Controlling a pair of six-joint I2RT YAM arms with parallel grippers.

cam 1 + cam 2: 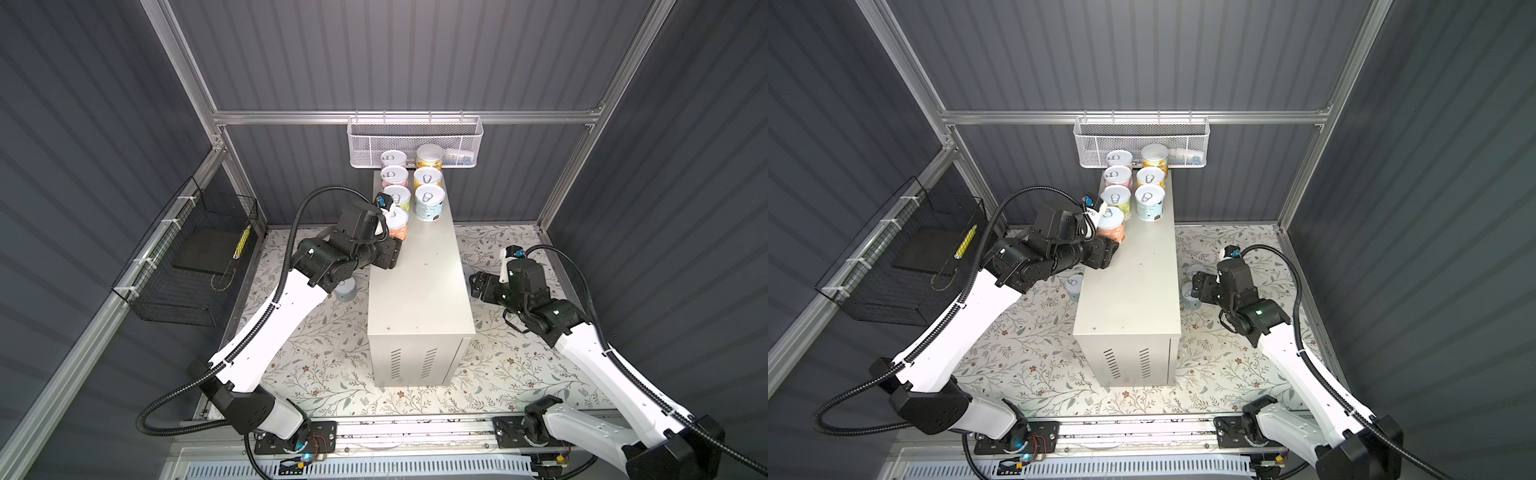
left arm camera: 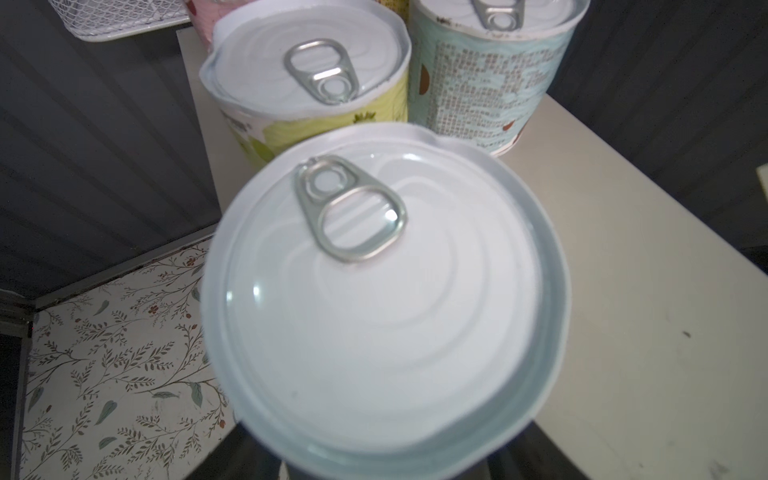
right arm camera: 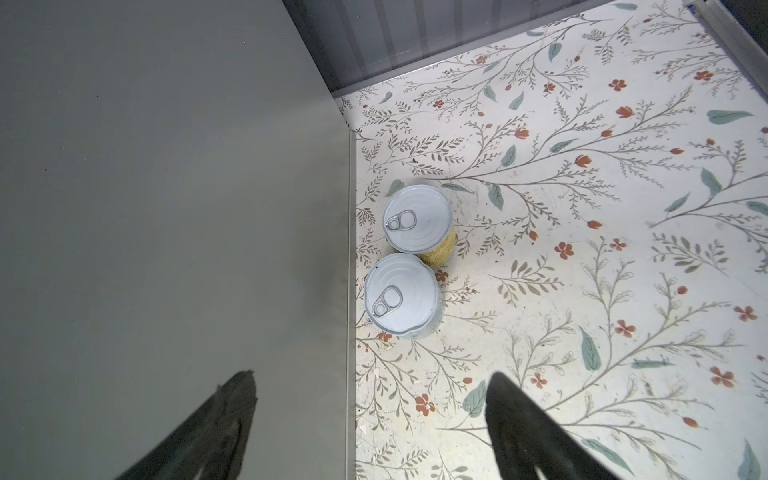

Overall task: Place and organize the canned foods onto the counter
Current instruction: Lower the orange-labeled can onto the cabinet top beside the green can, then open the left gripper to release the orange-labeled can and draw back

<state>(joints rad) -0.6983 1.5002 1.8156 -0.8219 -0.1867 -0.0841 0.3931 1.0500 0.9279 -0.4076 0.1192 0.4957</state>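
The table (image 1: 419,282) is a tall cream metal box with a smooth, flat, lightly scuffed top and vent slits in its near end. Seven short round cans (image 1: 428,178) with white ridged lids and silvery pull rings stand at its far end in two rows. The nearest in the left row, the orange can (image 1: 398,226), stands upright at the table's left edge. Just beyond it are a green can (image 2: 307,79) and a pale blue can (image 2: 478,83), both with printed paper labels.

The left pincer (image 1: 394,243) is at the orange can's near side. I cannot tell whether it clamps the can or stands clear, because the lid fills the wrist view. The right pincer (image 3: 370,376) hangs just beside the table's right wall, its dark jaws apart and empty. A yellow can (image 3: 417,218) and a pale can (image 3: 402,293) stand upright ahead of it, clear of the jaws. They are close together on the flower-printed floor sheet (image 3: 582,208), right by the table's wall.
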